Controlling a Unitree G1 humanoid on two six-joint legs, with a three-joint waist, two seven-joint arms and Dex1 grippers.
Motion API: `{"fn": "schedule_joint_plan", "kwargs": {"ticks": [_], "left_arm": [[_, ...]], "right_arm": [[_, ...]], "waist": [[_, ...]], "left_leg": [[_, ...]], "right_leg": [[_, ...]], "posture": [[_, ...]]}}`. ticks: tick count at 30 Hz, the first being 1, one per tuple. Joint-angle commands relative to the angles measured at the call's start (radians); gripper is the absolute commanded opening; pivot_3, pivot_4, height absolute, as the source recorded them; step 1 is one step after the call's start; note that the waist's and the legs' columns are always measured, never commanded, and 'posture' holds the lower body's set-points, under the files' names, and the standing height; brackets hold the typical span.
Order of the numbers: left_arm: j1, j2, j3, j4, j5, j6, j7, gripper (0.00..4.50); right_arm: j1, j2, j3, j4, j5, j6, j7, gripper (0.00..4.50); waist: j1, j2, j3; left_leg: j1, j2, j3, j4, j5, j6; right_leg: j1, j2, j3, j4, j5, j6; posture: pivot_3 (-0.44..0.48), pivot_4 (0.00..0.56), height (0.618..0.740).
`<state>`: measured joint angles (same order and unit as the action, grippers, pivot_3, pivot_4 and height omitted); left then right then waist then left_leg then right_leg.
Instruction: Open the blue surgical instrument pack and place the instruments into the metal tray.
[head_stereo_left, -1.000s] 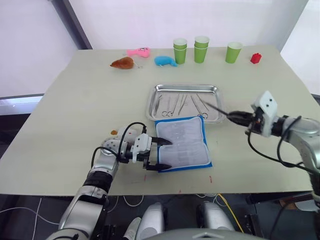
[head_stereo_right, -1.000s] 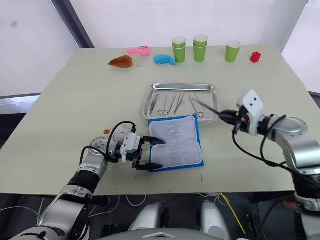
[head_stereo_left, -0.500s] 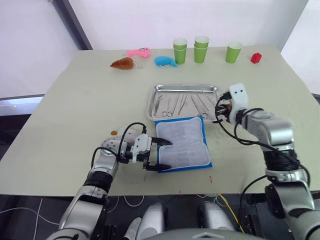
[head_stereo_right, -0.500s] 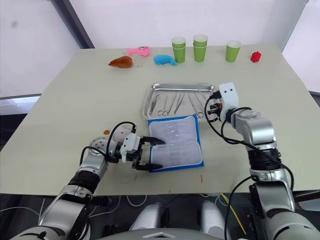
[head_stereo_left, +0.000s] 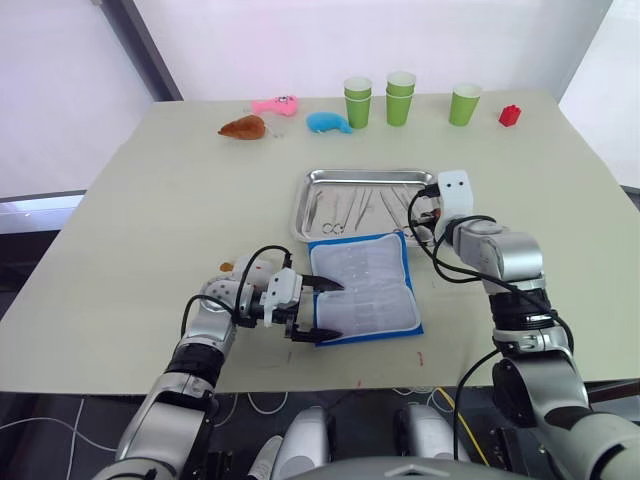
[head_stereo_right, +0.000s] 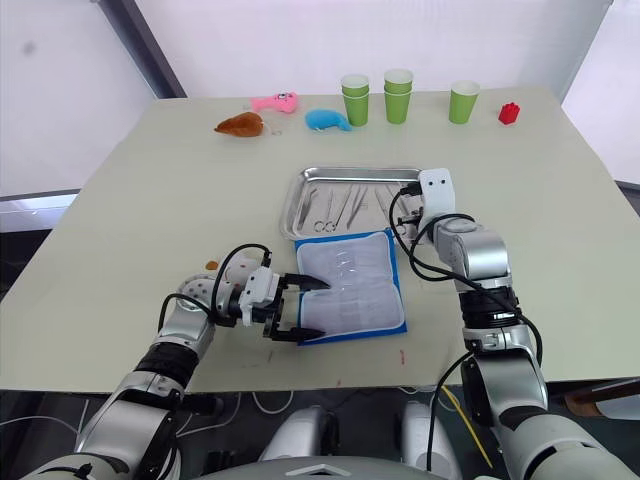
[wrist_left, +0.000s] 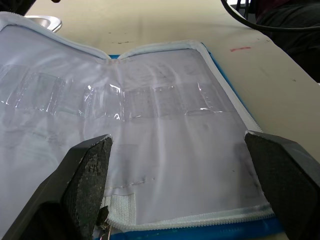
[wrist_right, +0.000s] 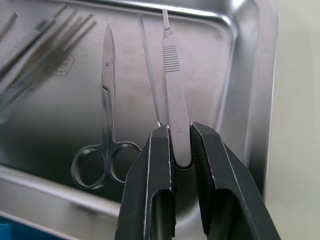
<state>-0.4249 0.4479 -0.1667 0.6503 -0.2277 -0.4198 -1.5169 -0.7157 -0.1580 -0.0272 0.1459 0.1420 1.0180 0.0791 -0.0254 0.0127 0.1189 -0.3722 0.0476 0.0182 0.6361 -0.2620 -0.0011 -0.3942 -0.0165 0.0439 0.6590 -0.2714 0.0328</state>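
Observation:
The blue surgical instrument pack (head_stereo_left: 365, 287) lies open on the table just in front of the metal tray (head_stereo_left: 370, 176), whitish lining and clear pockets (wrist_left: 150, 95) facing up. My left gripper (head_stereo_left: 335, 309) stands open at the pack's left edge, both fingers reaching over that edge. Several silver instruments (head_stereo_left: 350, 207) lie in the tray, among them ring-handled scissors (wrist_right: 106, 125). My right gripper (wrist_right: 181, 145) hangs over the tray's right end, shut on a flat silver handled instrument (wrist_right: 172, 75) that points across the tray floor.
Along the far edge stand three green cups (head_stereo_left: 401, 97) and a red block (head_stereo_left: 510, 115), with a blue plush (head_stereo_left: 328, 122), a pink toy (head_stereo_left: 275, 104) and a brown toy (head_stereo_left: 243, 127) to their left. A small orange piece (head_stereo_left: 228, 266) lies by my left arm.
My right arm has swung in from the table's right side to the tray's right end, carrying the thin silver instrument. The left gripper and the pack have stayed put.

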Motion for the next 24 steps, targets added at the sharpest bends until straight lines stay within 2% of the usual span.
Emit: {"fn": "schedule_joint_plan", "kwargs": {"ticks": [1,11,17,20,21,24], "left_arm": [[0.078,-0.003,-0.067,0.079,0.084,0.03,0.012,4.5],[0.088,0.003,-0.067,0.066,0.081,0.035,0.019,4.5],[0.091,0.007,-0.066,0.062,0.079,0.038,0.02,4.5],[0.093,0.009,-0.065,0.059,0.078,0.04,0.019,4.5],[0.093,0.01,-0.065,0.058,0.078,0.041,0.018,4.5],[0.093,0.01,-0.066,0.052,0.076,0.044,0.018,4.5]], "right_arm": [[-0.021,0.009,-0.014,0.004,-0.008,-0.025,-0.014,0.02],[-0.036,0.026,-0.015,0.058,-0.008,-0.035,-0.006,0.02],[-0.039,0.017,-0.012,0.044,-0.017,-0.074,-0.001,3.02],[-0.04,0.007,0.01,-0.01,-0.022,-0.124,0.017,4.27],[-0.038,0.003,0.017,-0.028,-0.024,-0.131,0.023,4.46],[-0.029,-0.005,0.029,-0.082,-0.022,-0.15,0.045,4.46]], "waist": [[-0.002,0.0,0.0],[-0.007,0.0,0.0],[-0.008,0.0,0.0],[-0.008,0.0,0.0],[-0.009,0.0,0.0],[-0.011,0.0,0.0]], "left_leg": [[0.0,0.0,0.0,0.0,0.0,0.0],[0.0,0.0,0.0,0.0,0.0,0.0],[0.0,-0.001,0.0,0.0,0.0,0.0],[-0.001,-0.001,-0.001,0.0,0.0,0.0],[-0.001,-0.001,-0.001,0.0,0.0,0.0],[-0.002,-0.001,-0.001,0.0,0.0,0.0]], "right_leg": [[0.0,0.0,0.0,0.0,0.0,0.0],[0.0,-0.001,0.0,0.0,0.0,0.0],[0.0,-0.001,0.0,-0.001,0.0,0.0],[0.0,-0.001,0.0,-0.001,0.0,0.0],[0.0,-0.001,0.0,-0.001,0.0,0.0],[-0.001,-0.001,0.0,-0.001,0.0,0.0]], "posture": [[0.0,0.15,0.74],[0.0,0.15,0.74],[0.0,0.15,0.74],[0.0,0.15,0.74],[0.0,0.15,0.74],[0.0,0.15,0.74]]}}
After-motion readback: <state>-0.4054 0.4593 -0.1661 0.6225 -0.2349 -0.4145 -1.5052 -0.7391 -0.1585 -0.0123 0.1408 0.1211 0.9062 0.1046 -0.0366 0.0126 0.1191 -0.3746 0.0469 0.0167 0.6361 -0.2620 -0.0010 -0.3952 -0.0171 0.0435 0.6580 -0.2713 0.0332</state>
